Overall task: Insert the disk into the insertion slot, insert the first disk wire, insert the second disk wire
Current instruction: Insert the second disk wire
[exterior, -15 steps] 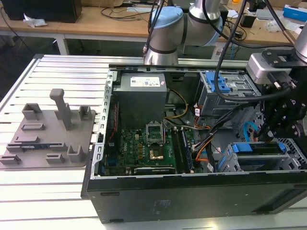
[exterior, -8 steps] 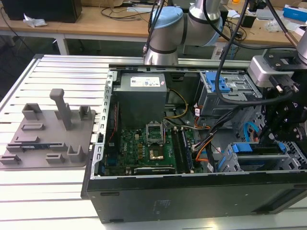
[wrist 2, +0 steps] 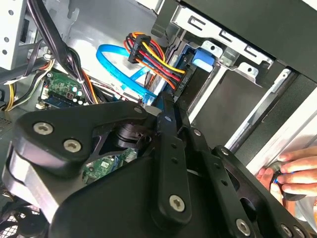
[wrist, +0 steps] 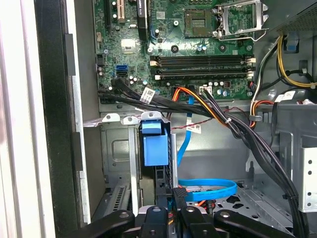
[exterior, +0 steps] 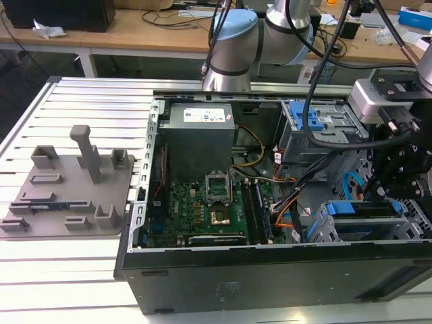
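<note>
Resting at the exterior view's left: grey fixture plate point(exterior: 67, 196) on the slatted table point(exterior: 40, 270).
Centre: open computer case, motherboard point(exterior: 202, 209) exposed.
Disk point(exterior: 358, 208): blue-framed, seated in the insertion slot point(exterior: 413, 226) at the case's near right corner.
Wires: a blue cable point(wrist 2: 111, 62) and a red-yellow-black bundle point(wrist 2: 153, 57) lie just beside the disk.
Gripper point(exterior: 395, 182): low over the slot; its claw is nearly shut, pinching something.
Far right: possibly a person's hand point(wrist 2: 292, 171) on the case edge.
</note>
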You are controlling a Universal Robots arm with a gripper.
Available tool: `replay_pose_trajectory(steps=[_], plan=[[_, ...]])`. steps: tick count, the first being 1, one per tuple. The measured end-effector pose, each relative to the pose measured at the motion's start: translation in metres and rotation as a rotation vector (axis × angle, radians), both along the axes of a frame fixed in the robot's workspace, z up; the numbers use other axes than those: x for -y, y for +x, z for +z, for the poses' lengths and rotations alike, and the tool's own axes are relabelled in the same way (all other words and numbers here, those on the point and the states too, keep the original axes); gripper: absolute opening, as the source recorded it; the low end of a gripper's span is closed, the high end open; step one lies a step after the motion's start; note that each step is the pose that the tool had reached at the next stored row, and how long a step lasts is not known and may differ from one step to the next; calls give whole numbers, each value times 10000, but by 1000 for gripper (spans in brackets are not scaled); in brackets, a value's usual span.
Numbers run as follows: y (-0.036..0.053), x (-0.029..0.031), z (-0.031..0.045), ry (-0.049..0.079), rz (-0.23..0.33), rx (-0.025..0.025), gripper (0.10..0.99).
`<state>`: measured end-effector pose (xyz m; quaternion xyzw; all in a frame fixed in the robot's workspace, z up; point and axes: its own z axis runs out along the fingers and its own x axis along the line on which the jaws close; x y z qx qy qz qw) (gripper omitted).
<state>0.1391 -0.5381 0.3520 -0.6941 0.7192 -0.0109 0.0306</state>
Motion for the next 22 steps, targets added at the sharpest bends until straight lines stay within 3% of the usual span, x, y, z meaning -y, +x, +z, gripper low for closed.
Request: replay_pose_trajectory(steps=[22], plan=[[17, 21, -37, -18, -1, -1, 169]])
